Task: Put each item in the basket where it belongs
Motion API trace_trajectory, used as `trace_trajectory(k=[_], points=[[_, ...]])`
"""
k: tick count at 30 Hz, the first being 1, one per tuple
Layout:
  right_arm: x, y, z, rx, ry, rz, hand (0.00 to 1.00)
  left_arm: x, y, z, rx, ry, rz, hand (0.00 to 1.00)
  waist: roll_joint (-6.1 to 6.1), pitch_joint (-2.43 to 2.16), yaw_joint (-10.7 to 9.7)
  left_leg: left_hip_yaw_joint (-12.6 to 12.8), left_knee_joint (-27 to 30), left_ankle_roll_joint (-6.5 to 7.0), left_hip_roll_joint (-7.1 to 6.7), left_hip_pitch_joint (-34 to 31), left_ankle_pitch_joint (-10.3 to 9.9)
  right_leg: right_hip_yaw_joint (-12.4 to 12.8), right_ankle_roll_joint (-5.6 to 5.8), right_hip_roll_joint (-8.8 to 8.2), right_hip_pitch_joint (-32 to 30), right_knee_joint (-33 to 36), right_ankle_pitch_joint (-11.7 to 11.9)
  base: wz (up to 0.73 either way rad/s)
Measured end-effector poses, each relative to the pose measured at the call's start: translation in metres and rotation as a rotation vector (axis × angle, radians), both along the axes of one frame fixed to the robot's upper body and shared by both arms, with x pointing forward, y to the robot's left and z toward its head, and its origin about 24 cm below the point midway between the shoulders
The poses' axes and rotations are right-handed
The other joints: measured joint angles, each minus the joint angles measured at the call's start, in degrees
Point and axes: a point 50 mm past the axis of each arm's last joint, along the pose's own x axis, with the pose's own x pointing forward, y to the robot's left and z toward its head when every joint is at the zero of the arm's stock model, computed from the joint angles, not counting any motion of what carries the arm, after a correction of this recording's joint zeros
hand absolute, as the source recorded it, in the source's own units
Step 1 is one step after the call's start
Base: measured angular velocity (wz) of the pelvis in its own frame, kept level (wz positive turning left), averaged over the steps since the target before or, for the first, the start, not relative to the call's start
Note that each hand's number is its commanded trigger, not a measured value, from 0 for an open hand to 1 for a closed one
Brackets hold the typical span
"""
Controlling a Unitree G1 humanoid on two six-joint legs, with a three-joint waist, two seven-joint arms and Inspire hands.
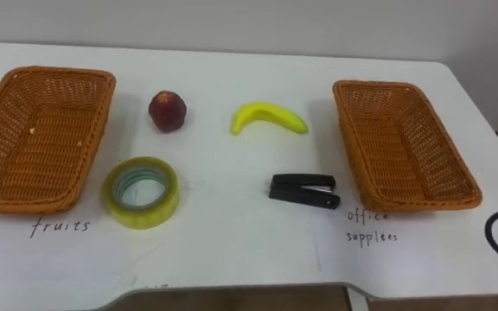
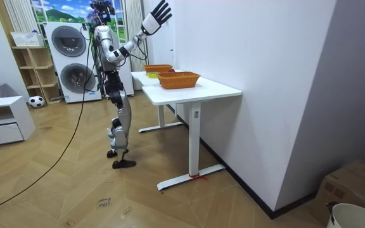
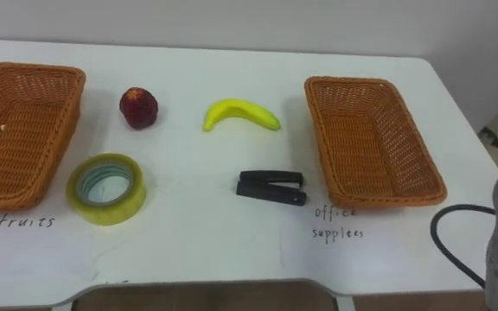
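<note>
At a white surface [image 1: 232, 246], the humanoid stands with its right robot hand [image 2: 158, 14] raised high, fingers spread and grasping nothing. On the surface, between the left wicker basket [image 1: 37, 138] and the right wicker basket [image 1: 400, 142], lie four loose items: a red apple [image 1: 169, 111] and a banana [image 1: 268, 117] (the farther pair), and nearer the robot a yellow tape roll [image 1: 141, 192] and a black stapler [image 1: 304, 191].

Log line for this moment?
nothing sorted | fruits basket, office basket: empty | red fruit, banana, tape, stapler: on table | raised hand: open
</note>
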Motion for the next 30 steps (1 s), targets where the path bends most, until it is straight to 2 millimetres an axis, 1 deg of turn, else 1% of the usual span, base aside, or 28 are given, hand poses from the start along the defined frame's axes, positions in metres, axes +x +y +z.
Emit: trace_trajectory(k=[3, 7, 8, 11, 16, 20, 22, 25, 30], points=[[0.006, 0.008, -0.003, -0.037, 0.044, 0.074, 0.00, -0.001, 0.000, 0.000, -0.001, 0.008, 0.002, 0.00, -0.05, -0.01, 0.34, -0.45, 0.00, 0.00, 0.02, 0.04, 0.00, -0.59, 0.00, -0.07, 0.29, -0.07, 0.00, 0.08], [0.007, 0.011, -0.003, -0.112, 0.069, 0.095, 0.00, 0.002, 0.000, 0.000, 0.000, 0.003, -0.011, 0.00, -0.23, -0.01, 1.05, -0.67, 0.01, 0.00, 0.05, 0.00, 0.00, -1.20, 0.00, -0.11, 0.46, -0.20, 0.00, 0.05], [0.008, 0.013, -0.002, -0.151, 0.081, 0.098, 0.00, 0.003, 0.000, 0.000, -0.002, 0.003, -0.016, 0.00, -0.35, -0.02, 1.08, -1.17, 0.03, 0.00, 0.03, 0.00, 0.00, -1.29, 0.00, -0.13, 0.55, -0.23, 0.00, 0.07], [0.009, 0.016, 0.000, -0.232, 0.100, 0.121, 0.00, 0.005, 0.000, 0.000, -0.013, 0.001, -0.024, 0.00, -0.61, 0.02, 1.29, -1.32, 0.03, -0.01, 0.02, -0.15, 0.00, -1.32, 0.00, -0.13, 0.54, -0.30, 0.00, 0.04], [0.013, 0.024, -0.002, -0.343, 0.152, 0.161, 0.00, 0.004, 0.000, -0.001, -0.016, 0.013, -0.035, 0.00, -0.94, -0.16, 1.56, -1.36, 0.07, -0.01, -0.02, -0.18, 0.00, -1.20, 0.00, -0.15, 0.50, -0.34, -0.01, 0.00], [0.017, 0.034, -0.006, -0.404, 0.195, 0.241, 0.00, 0.005, -0.002, -0.001, -0.042, 0.015, -0.043, 0.00, -1.05, -0.20, 2.08, -1.42, 0.16, -0.01, 0.00, -0.15, 0.00, -1.10, 0.00, -0.12, 0.51, -0.32, 0.00, 0.00], [0.019, 0.037, -0.009, -0.435, 0.224, 0.271, 0.00, 0.007, -0.002, -0.002, -0.053, 0.010, -0.047, 0.00, -1.09, -0.20, 2.14, -1.47, 0.23, -0.01, 0.00, -0.19, 0.00, -1.10, 0.00, -0.12, 0.50, -0.31, 0.00, 0.00], [0.020, 0.039, -0.011, -0.468, 0.256, 0.305, 0.00, 0.013, -0.002, -0.002, -0.074, 0.000, -0.056, 0.00, -1.11, -0.18, 2.82, -1.51, 0.36, 0.00, 0.00, -0.27, 0.00, -1.20, 0.00, -0.16, 0.54, -0.32, 0.00, 0.00], [0.025, 0.054, -0.017, -0.626, 0.338, 0.389, 0.00, 0.017, 0.005, 0.000, -0.084, -0.003, -0.068, 0.00, -1.42, -0.18, 3.00, -1.60, 0.45, -0.01, 0.03, -0.92, 0.00, -1.23, -0.08, -0.13, -0.26, -0.24, 0.04, 0.00]])
